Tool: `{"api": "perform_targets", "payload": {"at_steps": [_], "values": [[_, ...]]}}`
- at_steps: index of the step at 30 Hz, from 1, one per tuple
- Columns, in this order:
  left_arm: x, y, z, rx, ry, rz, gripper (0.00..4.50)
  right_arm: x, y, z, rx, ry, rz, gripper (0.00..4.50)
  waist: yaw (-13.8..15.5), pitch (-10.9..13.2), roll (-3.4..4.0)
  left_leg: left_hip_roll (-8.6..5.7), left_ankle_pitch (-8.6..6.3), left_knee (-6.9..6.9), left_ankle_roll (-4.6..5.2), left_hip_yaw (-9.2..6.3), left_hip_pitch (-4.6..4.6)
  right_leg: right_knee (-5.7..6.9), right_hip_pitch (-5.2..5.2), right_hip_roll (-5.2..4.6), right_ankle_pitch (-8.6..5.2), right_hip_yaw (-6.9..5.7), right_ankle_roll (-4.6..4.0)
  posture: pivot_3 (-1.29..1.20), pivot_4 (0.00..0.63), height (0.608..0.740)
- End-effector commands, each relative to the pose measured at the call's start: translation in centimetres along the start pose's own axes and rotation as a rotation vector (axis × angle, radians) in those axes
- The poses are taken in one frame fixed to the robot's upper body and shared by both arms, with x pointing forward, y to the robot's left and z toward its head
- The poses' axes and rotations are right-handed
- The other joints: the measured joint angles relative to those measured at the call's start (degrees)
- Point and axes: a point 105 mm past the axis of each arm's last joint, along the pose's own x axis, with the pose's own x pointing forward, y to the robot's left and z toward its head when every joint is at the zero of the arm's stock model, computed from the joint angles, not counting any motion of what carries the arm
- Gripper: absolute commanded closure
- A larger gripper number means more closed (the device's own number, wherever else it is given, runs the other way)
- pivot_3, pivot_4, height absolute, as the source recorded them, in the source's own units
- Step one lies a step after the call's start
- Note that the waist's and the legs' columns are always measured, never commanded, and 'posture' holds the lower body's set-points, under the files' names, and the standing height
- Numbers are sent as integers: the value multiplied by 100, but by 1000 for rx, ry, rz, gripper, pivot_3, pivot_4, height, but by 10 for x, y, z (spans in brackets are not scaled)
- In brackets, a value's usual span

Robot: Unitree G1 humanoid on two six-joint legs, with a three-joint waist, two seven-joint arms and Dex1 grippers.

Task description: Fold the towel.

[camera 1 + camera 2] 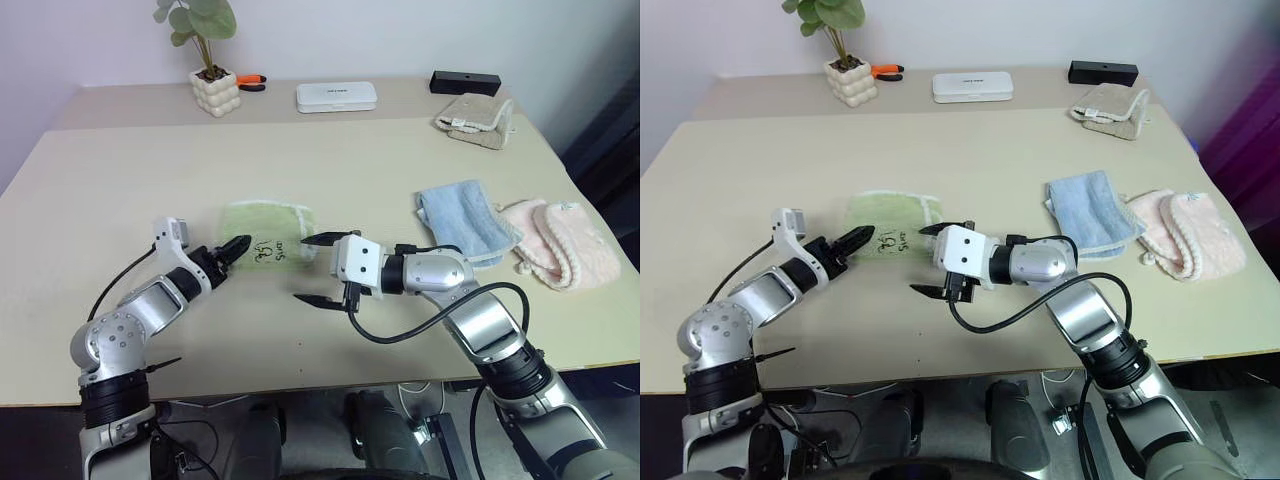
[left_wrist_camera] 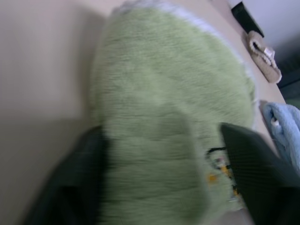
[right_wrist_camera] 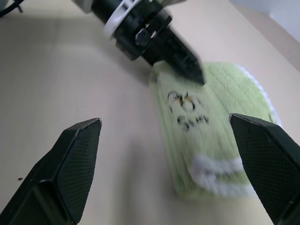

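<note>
I see the towel [image 1: 268, 232] folded, long axis along the bench's near edge (left end effector [image 1: 238, 249] closing on its near-left corner, right end effector [image 1: 318, 270] spread wide).

bare table [image 1: 120, 180] left, blue cloth [image 1: 462, 222] right

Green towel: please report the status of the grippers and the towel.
Right gripper open, beside towel. Left gripper at its near edge, grip unclear. Towel folded small, flat on table. Nothing blocking.

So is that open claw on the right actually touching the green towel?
Apart. In the right wrist view the right gripper is open, both fingers off the towel, with bare table visible beside the left finger.
</note>
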Motion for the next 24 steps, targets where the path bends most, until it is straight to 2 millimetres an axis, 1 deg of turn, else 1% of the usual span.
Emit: {"api": "perform_targets", "payload": {"at_steps": [1,3,4,7,8,10,11,12,13,14,15,16,17,18,20,23,24], "values": [[3,-10,6,14,-13,-38,3342,-2,-5,12,-51,-35,-35,0,10,0,0,0,0,0,0,0,0,0,0,0,0,0,0,0,150,737],[3,-10,7,17,-22,-33,4413,-2,-5,12,-54,-32,-42,0,13,0,0,-1,0,1,-1,0,0,-1,0,-1,0,0,0,0,150,737],[3,-10,9,17,-37,-34,4463,-2,-6,11,-55,-31,-45,0,13,0,0,-1,1,1,-1,1,0,-1,0,-1,0,0,0,0,150,737],[-3,-13,37,54,-211,-38,4463,-2,-7,11,-58,-30,-59,0,15,0,0,-1,1,0,-1,0,-1,-2,0,-1,0,0,0,0,150,737],[-9,-7,52,66,-294,-3,4463,-2,-7,11,-59,-30,-61,0,18,0,0,-1,1,0,-1,1,0,-2,0,-1,0,0,0,0,150,737],[-26,15,86,59,-471,126,4463,-3,-8,11,-59,-31,-65,0,3,0,0,-1,1,0,-2,1,0,-2,0,0,0,0,-1,0,150,737],[-32,23,95,55,-524,169,4463,-3,-9,11,-59,-31,-66,0,-5,0,0,-1,1,-1,-2,0,0,-2,-1,0,0,0,-1,0,150,737],[-48,40,112,68,-614,273,4463,-4,-9,11,-59,-32,-68,0,-15,0,0,0,1,-1,-2,0,1,-2,-1,1,0,0,-1,0,150,737],[-64,53,124,73,-692,352,4463,-4,-10,11,-58,-34,-70,0,-23,0,0,0,1,-3,-2,0,2,-2,-1,2,0,1,-1,0,150,737],[-85,68,136,49,-781,436,4463,-4,-11,12,-56,-36,-71,0,-27,0,0,0,1,-4,-2,1,3,-2,-2,2,0,2,-1,0,150,737],[-108,89,142,-2,-858,539,4463,-4,-11,12,-57,-37,-70,0,-29,0,0,0,1,-5,-2,2,3,-3,-3,2,0,3,-1,0,150,737],[-123,103,141,-47,-899,608,4463,-4,-12,11,-57,-37,-69,0,-27,0,0,0,1,-6,-1,2,3,-4,-4,1,0,3,-1,0,150,737],[-138,117,136,-88,-931,685,4463,-4,-12,11,-59,-37,-67,0,-19,0,0,0,1,-6,-1,3,3,-4,-4,0,0,3,-1,0,150,737],[-151,133,123,-130,-932,766,4463,-4,-12,10,-59,-36,-66,0,-7,0,0,0,0,-6,-1,3,1,-6,-4,-1,0,3,-1,0,150,737],[-168,151,99,-196,-922,876,4463,-4,-13,9,-60,-36,-64,0,3,-1,-2,-5,0,-5,-1,6,0,-9,-2,-11,0,3,1,0,150,737],[-178,159,77,-268,-920,932,4463,-4,-14,8,-61,-35,-61,0,131,-6,-31,-15,1,3,-2,1,-3,-8,4,-19,1,-2,2,0,150,737],[-182,161,70,-292,-925,949,4153,-4,-14,7,-61,-35,-60,0,170,-13,-43,-14,1,6,-3,-1,-4,-9,4,-17,1,-3,2,0,150,737]]}}
